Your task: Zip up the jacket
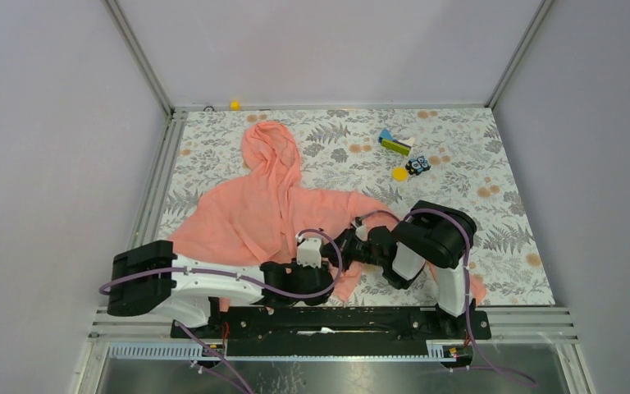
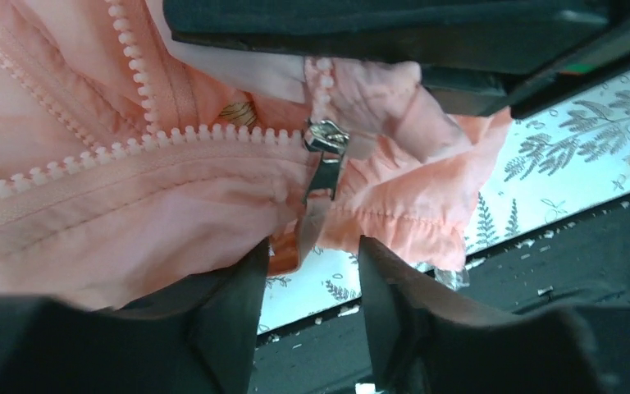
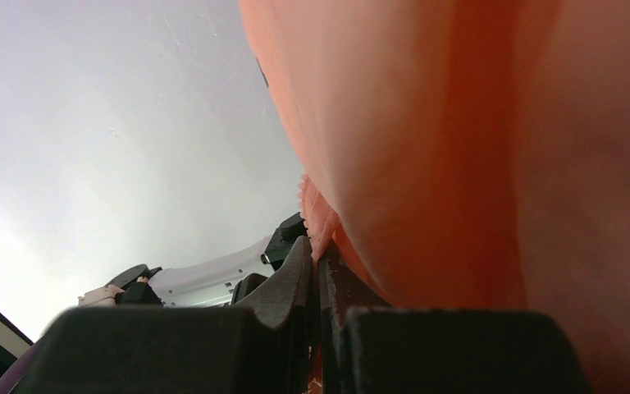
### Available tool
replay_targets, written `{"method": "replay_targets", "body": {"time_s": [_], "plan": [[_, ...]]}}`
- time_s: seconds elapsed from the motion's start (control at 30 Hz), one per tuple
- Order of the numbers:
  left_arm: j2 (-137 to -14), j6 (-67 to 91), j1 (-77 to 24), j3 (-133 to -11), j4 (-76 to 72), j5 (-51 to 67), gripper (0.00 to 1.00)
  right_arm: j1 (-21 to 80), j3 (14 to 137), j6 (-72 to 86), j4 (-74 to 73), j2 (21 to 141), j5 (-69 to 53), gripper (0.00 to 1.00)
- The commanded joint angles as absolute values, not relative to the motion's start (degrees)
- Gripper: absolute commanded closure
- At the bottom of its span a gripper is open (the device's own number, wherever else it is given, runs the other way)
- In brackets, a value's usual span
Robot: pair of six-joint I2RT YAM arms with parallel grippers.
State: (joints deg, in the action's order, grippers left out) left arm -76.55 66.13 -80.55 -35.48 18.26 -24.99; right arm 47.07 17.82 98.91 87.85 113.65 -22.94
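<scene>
The salmon-pink jacket (image 1: 271, 205) lies spread on the floral table, hood toward the far side. In the left wrist view its zipper teeth (image 2: 131, 148) run to a metal slider (image 2: 326, 135) with its pull tab hanging down. My left gripper (image 2: 310, 267) is open just below the slider, with jacket fabric (image 2: 90, 238) over its left finger; it also shows in the top view (image 1: 326, 264). My right gripper (image 3: 318, 250) is shut on the jacket's zipper edge (image 3: 316, 213) and holds the hem lifted; in the top view it (image 1: 343, 246) is next to the left gripper.
A yellow-green and blue block (image 1: 394, 144), a yellow disc (image 1: 399, 173) and a small dark toy (image 1: 417, 165) lie at the far right of the table. A small yellow ball (image 1: 235, 104) sits past the far edge. The black rail (image 1: 328, 316) runs along the near edge.
</scene>
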Motion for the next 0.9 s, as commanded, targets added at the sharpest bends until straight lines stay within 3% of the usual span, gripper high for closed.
{"method": "replay_targets", "body": {"time_s": [0.0, 0.1, 0.17, 0.23, 0.53, 0.7, 0.87], "plan": [[-80.23, 65.97, -80.71, -40.01, 19.46, -28.68, 0.57, 46.74, 16.77, 99.28, 94.56, 112.92, -20.90, 1.00], [-81.28, 65.75, -80.68, -41.84, 21.37, -29.27, 0.85, 46.76, 16.48, 98.76, 94.36, 112.95, -21.10, 1.00], [-80.19, 65.62, -80.68, -41.67, 21.66, -28.82, 0.98, 46.76, 16.02, 97.80, 94.12, 112.98, -21.60, 1.00], [-78.38, 64.73, -80.64, -40.92, 21.18, -27.42, 1.00, 46.68, 15.95, 95.49, 91.23, 112.69, -23.03, 0.99], [-66.85, 58.96, -78.34, -36.32, 18.33, -13.00, 1.00, 44.50, 21.10, 69.41, 57.54, 101.18, -28.03, 0.70], [-57.37, 56.32, -70.54, -32.46, 13.94, -4.97, 1.00, 43.92, 27.78, 51.09, 39.79, 96.90, -31.80, 0.50], [-55.84, 55.09, -60.91, -28.69, 4.39, 7.21, 1.00, 42.71, 29.09, 41.03, 28.01, 90.63, -29.81, 0.36]]}}
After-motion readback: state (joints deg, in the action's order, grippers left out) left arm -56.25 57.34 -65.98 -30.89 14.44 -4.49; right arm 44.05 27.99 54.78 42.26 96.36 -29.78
